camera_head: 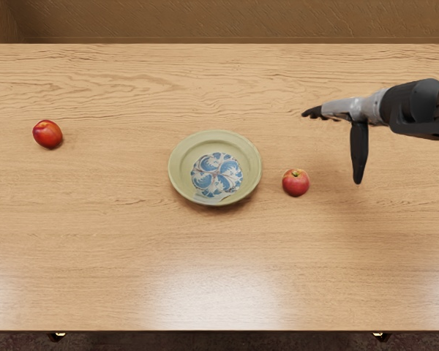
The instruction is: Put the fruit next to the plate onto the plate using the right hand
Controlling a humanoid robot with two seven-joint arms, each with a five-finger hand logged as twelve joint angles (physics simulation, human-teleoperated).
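The apple (295,182) is red with a small stem and sits upright on the counter (219,278). It lies just beside the right rim of the plate (180,167), with a narrow strip of bare wood between the two; they do not touch. The plate is pale green, round, and carries a blue floral pattern in its centre. Nothing lies on it.

The right hand (347,117) hangs above the counter, to the right of the apple and farther back, clear of both apple and plate. Its arm enters from the right edge. The hand is wide and holds nothing: the fingers (314,113) extend leftward, and one dark digit (359,157) points straight down.

A second red fruit (47,134) lies near the left edge of the counter, well apart from the plate.
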